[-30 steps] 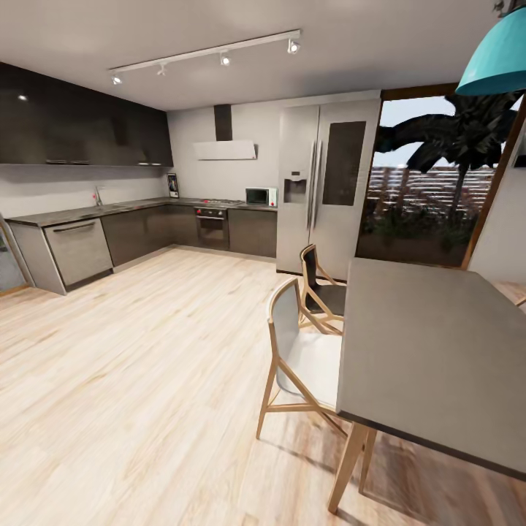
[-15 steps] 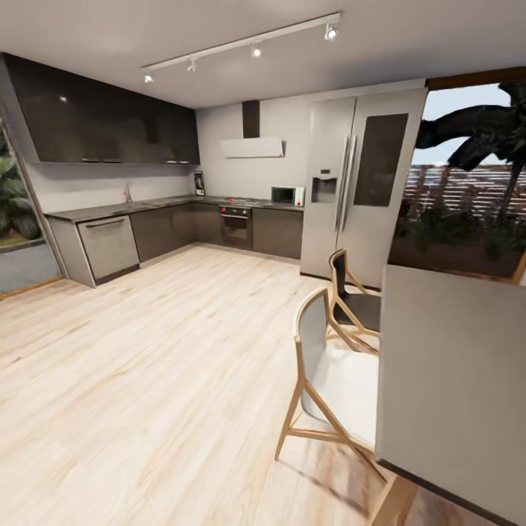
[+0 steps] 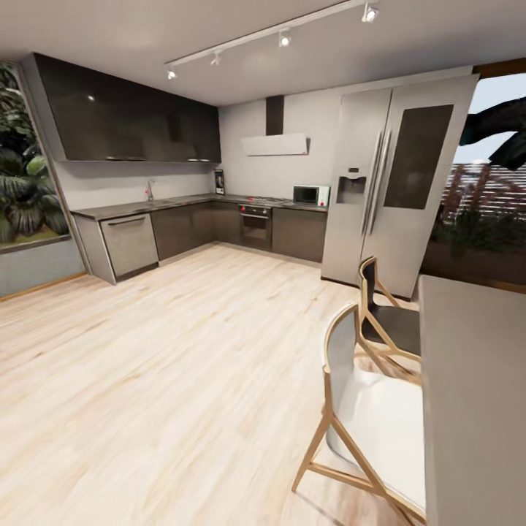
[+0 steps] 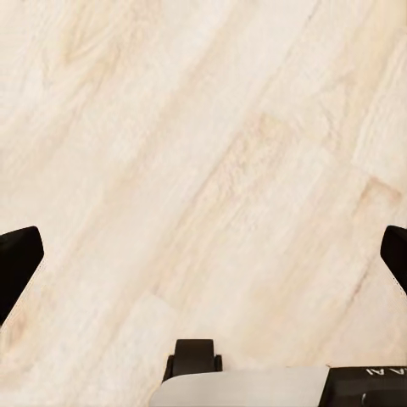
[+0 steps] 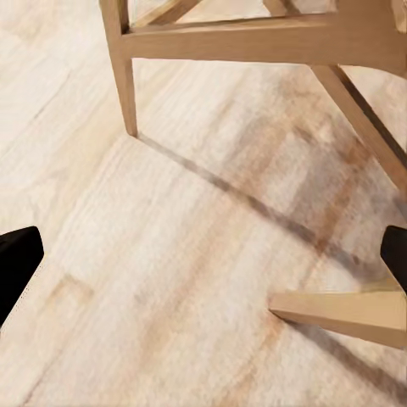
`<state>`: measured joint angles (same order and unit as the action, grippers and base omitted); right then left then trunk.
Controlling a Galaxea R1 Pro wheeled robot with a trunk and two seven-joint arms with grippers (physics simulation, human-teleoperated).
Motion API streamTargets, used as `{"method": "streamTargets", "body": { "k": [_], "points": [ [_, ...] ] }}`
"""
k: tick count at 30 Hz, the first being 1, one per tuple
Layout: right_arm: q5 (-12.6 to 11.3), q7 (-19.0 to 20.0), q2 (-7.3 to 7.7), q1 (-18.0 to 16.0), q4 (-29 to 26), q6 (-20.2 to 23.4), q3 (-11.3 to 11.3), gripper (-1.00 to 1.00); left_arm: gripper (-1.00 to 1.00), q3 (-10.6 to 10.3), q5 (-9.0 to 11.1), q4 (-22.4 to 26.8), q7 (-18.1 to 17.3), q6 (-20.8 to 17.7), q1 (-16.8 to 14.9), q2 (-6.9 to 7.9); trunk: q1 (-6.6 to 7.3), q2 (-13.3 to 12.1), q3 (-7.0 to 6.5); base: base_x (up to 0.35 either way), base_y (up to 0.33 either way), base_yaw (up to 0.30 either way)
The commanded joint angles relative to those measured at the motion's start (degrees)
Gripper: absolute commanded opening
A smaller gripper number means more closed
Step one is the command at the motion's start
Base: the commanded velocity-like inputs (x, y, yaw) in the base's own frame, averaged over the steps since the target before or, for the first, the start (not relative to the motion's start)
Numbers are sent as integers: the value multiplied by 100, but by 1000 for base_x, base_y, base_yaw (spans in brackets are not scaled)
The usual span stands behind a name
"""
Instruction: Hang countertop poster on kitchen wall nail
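Across the room, the grey L-shaped kitchen countertop (image 3: 124, 210) runs over dark cabinet fronts, with the hob (image 3: 264, 199) in its back stretch. The poster (image 3: 219, 181) stands upright in the corner of the worktop, small and dark with a pale border, leaning against the wall. The wall nails are too small to make out on the pale grey wall. My left gripper (image 4: 206, 259) is open over bare wooden floor. My right gripper (image 5: 203, 259) is open above the floor beside wooden chair legs (image 5: 127, 76). Both hold nothing.
A grey-topped dining table (image 3: 475, 380) with two wooden chairs (image 3: 380, 416) stands close at the right. A steel fridge (image 3: 398, 183) is behind them. A dishwasher (image 3: 130, 243) ends the counter run, a window (image 3: 25, 190) lies to the left. Pale wooden floor (image 3: 183, 351) stretches toward the kitchen.
The camera has turned left: the whole picture has slid to the right, the window has come into view and the table has slipped toward the edge. The kitchen looks slightly nearer.
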<state>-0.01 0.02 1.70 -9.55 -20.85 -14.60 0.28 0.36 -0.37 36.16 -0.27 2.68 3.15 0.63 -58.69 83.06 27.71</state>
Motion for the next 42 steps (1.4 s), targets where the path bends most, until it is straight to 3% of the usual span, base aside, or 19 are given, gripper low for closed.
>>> {"method": "streamTargets", "body": {
  "k": [1,22,42],
  "points": [
    [3,-1,-1,-3,7,-17,4,100,100,5,-2,5,-5,8,1,3,-4,2,5,334,44,9],
    [10,-20,-8,-3,17,-23,2,100,100,8,2,5,0,2,1,8,-4,2,5,309,174,265],
    [1,-19,34,-3,323,-48,-18,100,100,8,8,4,9,25,1,21,-4,2,5,320,100,17]
  ]
}}
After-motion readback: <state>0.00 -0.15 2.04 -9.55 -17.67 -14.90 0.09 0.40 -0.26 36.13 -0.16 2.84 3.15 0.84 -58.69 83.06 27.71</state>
